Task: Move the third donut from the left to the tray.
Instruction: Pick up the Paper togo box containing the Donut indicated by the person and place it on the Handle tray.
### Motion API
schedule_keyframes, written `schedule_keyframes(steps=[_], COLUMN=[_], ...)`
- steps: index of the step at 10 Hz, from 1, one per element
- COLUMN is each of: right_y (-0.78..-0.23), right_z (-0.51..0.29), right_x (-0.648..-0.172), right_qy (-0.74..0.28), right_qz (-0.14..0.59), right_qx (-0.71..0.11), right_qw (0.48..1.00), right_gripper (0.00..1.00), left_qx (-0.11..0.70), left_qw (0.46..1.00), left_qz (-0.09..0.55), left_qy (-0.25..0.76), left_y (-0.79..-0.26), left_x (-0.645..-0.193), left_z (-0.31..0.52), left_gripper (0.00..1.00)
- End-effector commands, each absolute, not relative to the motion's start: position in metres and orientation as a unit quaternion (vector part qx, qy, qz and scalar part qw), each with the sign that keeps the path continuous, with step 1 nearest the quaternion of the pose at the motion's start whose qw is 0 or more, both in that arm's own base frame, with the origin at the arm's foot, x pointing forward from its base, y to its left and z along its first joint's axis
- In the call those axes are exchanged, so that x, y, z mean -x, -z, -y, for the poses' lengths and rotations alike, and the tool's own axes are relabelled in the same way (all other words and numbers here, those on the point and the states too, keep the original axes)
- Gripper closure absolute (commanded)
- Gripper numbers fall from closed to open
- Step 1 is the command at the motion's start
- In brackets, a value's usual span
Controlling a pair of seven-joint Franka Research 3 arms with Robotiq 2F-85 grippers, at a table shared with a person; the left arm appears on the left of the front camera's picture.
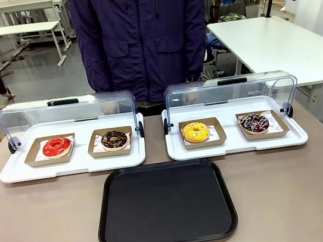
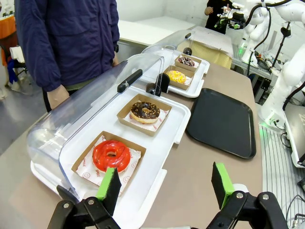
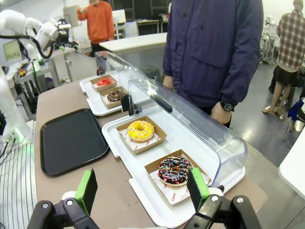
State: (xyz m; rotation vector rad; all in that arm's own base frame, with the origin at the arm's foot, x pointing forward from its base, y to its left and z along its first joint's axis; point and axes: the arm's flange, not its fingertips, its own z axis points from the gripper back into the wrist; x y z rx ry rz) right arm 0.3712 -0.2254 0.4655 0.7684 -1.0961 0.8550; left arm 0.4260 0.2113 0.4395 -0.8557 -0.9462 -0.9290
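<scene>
Bright, even indoor light comes from overhead in all three views, and the shadows are soft. In the front view a thin dark edge of shadow lies under the tray (image 1: pixel 165 208) on the table (image 1: pixel 45 233). The clear lids (image 1: pixel 67 113) carry pale streaks of glare along their top edges, at 12 o'clock on each. Both wrist views bend straight lines toward the borders; in the left wrist view a lid (image 2: pixel 90 114) bows strongly at 9 o'clock. In the right wrist view the floor (image 3: pixel 274 138) gleams at 3 o'clock. Far backgrounds are slightly soft, while near things are sharp.
</scene>
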Motion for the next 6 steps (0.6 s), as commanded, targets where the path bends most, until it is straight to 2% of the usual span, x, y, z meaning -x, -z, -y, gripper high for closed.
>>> schedule_keyframes(steps=[1,6], right_y=[-0.4661,-0.4661], right_z=[0.2248,0.2248], right_x=[-0.3724,-0.3724], right_qy=[-0.384,-0.384], right_qz=[0.5,0.5], right_qx=[-0.347,-0.347], right_qw=[0.694,0.694], right_gripper=[0.0,0.0], left_qx=[0.386,0.386], left_qw=[0.708,0.708], left_qz=[0.42,0.42], left_qy=[0.417,0.417], left_y=[-0.4426,-0.4426], left_x=[-0.4262,-0.4262], left_z=[-0.211,-0.211], left_gripper=[0.0,0.0])
